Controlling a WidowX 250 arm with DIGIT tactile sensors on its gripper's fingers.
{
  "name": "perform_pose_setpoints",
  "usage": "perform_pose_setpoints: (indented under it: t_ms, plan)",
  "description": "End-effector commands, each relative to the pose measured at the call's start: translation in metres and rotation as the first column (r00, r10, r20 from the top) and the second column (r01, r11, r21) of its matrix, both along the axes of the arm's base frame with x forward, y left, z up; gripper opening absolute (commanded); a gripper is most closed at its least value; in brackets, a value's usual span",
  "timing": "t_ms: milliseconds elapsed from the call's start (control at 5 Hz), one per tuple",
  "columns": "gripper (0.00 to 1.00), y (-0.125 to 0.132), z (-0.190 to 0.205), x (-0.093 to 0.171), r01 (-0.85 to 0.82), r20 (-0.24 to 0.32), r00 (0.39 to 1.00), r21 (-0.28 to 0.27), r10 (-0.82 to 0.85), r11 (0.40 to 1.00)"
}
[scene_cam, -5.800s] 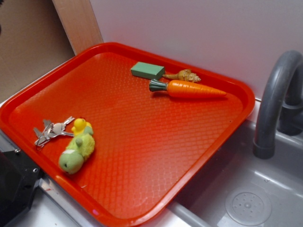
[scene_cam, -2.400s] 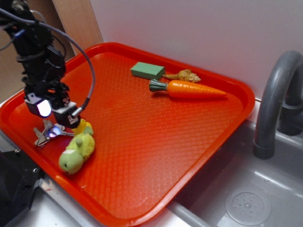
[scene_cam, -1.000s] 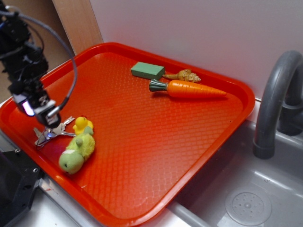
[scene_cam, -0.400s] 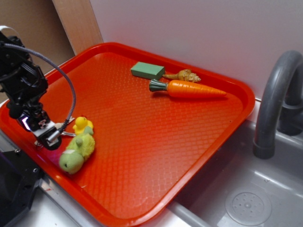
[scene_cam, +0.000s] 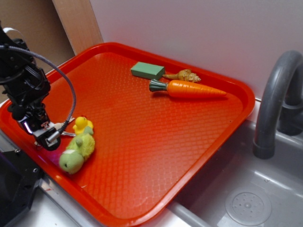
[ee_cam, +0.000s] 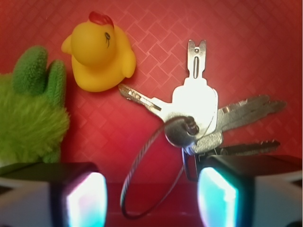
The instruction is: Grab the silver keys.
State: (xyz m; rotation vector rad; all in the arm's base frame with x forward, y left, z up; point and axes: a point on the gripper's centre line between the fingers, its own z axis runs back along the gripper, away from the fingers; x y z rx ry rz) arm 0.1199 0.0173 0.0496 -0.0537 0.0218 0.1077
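Red tray (scene_cam: 142, 132), silver keys (ee_cam: 203, 118) just ahead of spread tool (ee_cam: 147, 198) (ring between fingers)

No text I can read in either view. No brand, label, number or sign on the tray (scene_cam: 227, 123), and none on the keys (ee_cam: 199, 118): in the wrist view their blades and heads look plain, too glared to show any stamp. The yellow duck (ee_cam: 97, 56) near the tray's left edge has only a small dark eye mark, not a letter. Nothing printed on the faucet (scene_cam: 274, 94) or the wall behind the tray's far edge, as far as I can see.
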Motion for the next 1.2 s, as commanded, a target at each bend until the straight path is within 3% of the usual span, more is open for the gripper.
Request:
perform_pose_setpoints:
  t_ms: [0, 600, 800, 1000]
  plan:
    - [0.0, -0.001, 0.01, 0.0, 0.016, 0.058, 0.998, 0.014, -0.017, 1.0]
    - [0.0, 0.004, 0.007, 0.016, -0.015, 0.02, 1.0, 0.011, 0.015, 1.0]
    - [1.0, 0.006, 0.005, 0.018, -0.026, 0.001, 1.0, 0.002, 0.026, 1.0]
    - [1.0, 0.005, 0.006, 0.017, -0.026, 0.003, 1.0, 0.013, 0.026, 1.0]
